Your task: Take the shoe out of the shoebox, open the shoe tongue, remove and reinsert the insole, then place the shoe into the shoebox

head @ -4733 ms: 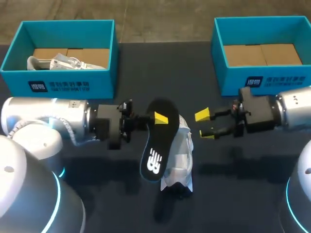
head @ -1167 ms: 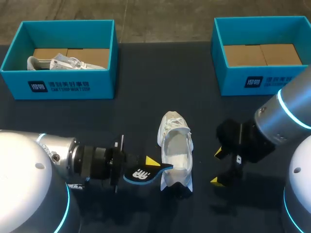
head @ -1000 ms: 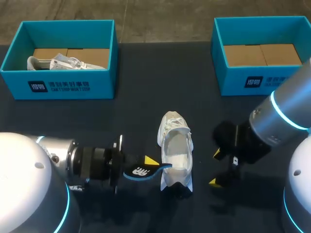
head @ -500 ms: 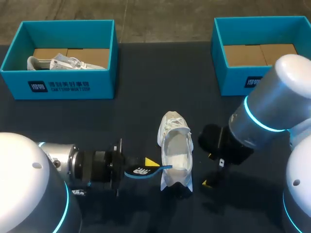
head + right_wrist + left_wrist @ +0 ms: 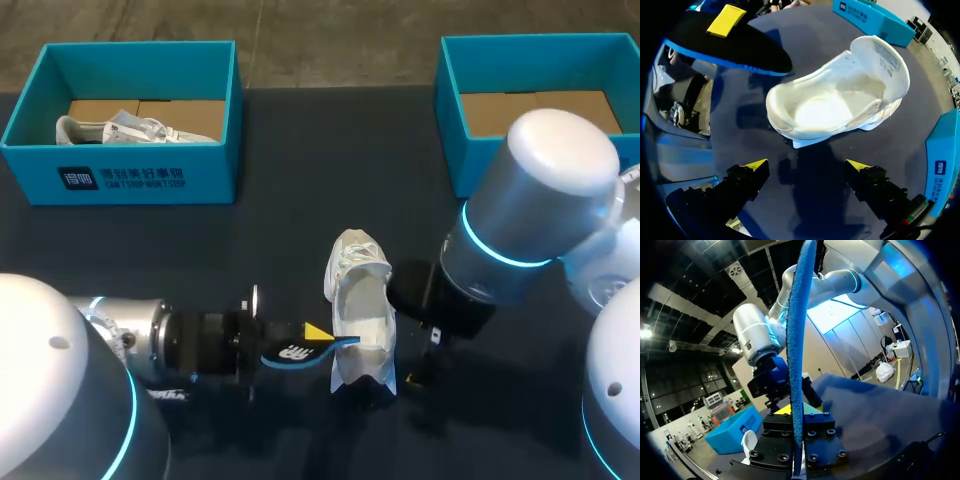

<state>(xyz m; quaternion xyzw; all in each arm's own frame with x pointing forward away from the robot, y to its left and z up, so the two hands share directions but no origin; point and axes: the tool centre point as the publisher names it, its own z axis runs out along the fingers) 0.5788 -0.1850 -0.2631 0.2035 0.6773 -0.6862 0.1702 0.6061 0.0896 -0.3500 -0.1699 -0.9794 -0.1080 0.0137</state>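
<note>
Two hazards show in the head view: my left gripper (image 5: 316, 333) pinches the insole (image 5: 297, 352) by one end. The insole's free tip is near the heel opening of the shoe (image 5: 362, 315), which lies loose on the table (image 5: 300, 220) and could skid if shoved. Left wrist view: the insole stands edge-on between the fingers, so I judge it may buckle instead of sliding in. Right wrist view: my right gripper (image 5: 807, 166) hangs wide and empty, the shoe just ahead; unbraced, the heel could tip.

white shoe (image 5: 362, 305), black blue-edged insole (image 5: 296, 353), teal shoeboxes (image 5: 140, 172)
</note>
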